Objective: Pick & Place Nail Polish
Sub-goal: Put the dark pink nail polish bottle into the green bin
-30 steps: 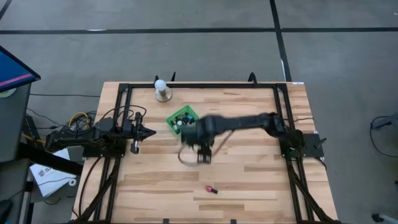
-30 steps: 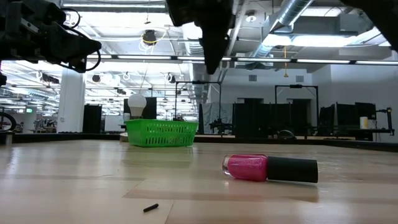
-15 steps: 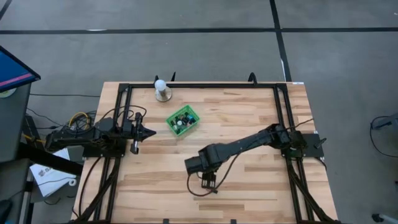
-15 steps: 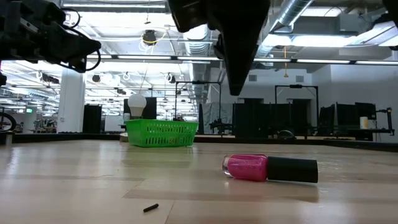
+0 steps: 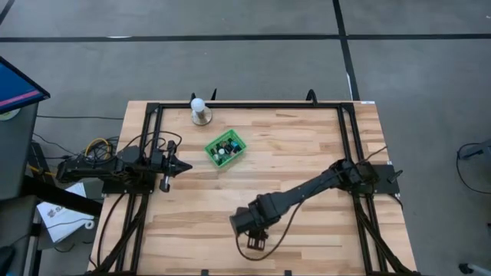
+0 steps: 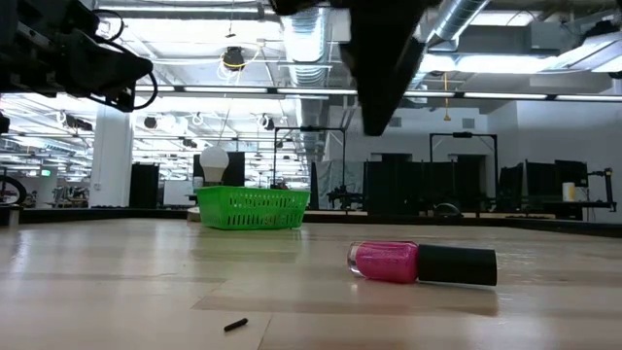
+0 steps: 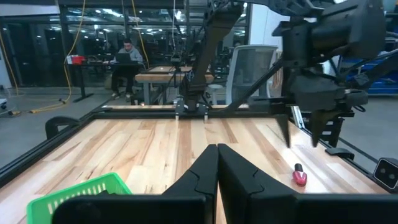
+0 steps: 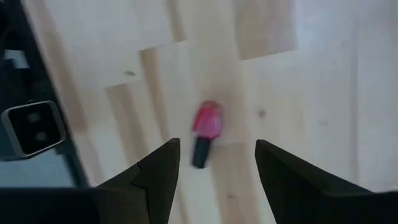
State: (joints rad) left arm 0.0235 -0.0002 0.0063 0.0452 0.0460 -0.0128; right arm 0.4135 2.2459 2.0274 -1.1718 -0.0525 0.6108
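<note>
Right end effector (image 8: 214, 168) hangs partly open above pink nail polish (image 8: 205, 129) near table's front edge.

One pink nail polish bottle (image 6: 422, 263), one green basket (image 6: 253, 207), one white light bulb (image 5: 198, 104)

grey concrete floor (image 5: 230, 61) with dark seam lines. exposed ceiling ducts (image 6: 466, 15) and strip lights (image 6: 505, 95) overhead. a person seated at a far table (image 7: 127, 53).
</note>
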